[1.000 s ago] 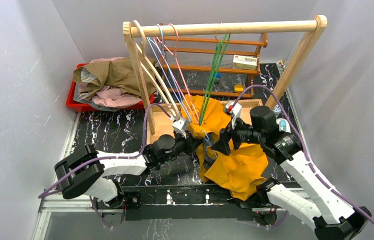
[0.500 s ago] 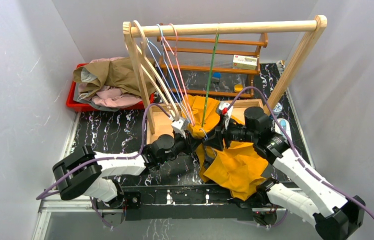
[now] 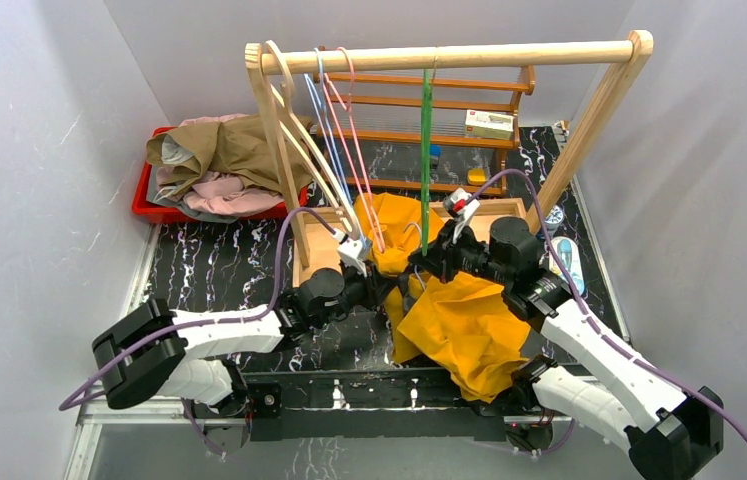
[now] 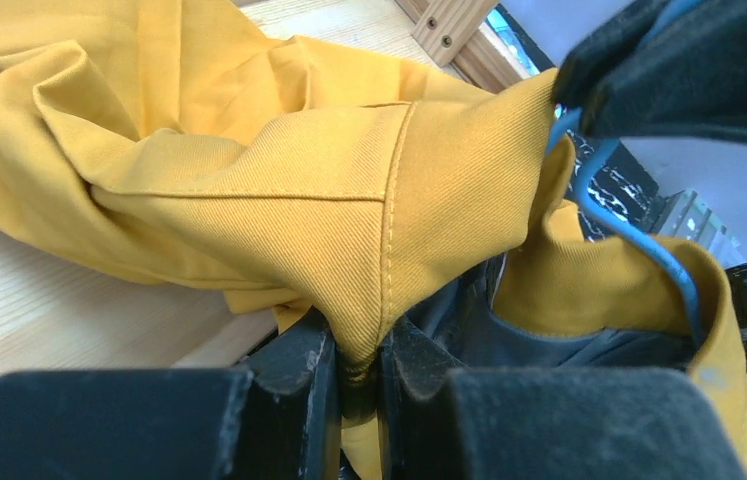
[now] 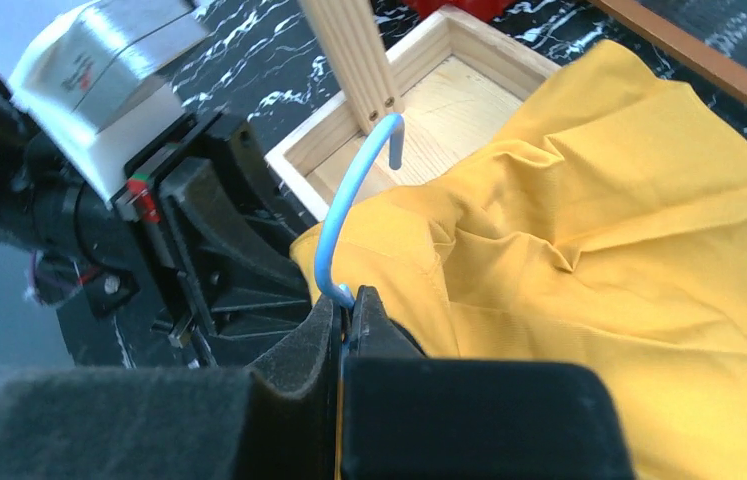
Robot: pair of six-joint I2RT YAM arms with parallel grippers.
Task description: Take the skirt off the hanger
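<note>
It was a robot test cell: bare white panels (image 3: 39, 150) walled in a black marbled tabletop (image 3: 219, 265), a wooden rack (image 3: 449, 55) stood beyond the jaws of the left gripper (image 4: 359, 380), and a red bin (image 3: 149, 210) of clothes (image 3: 219, 150) sat well to their left.

The left gripper (image 3: 377, 287) and right gripper (image 3: 421, 268) reach close together into the bunched yellow skirt (image 3: 464, 325); most of the cloth spills on the near side of the right fingers; just beyond them a pale hanger (image 3: 411, 229) hooks upward; farther beyond, a green hanger (image 3: 426, 130) hangs from the wooden rail (image 3: 449, 55).
</note>
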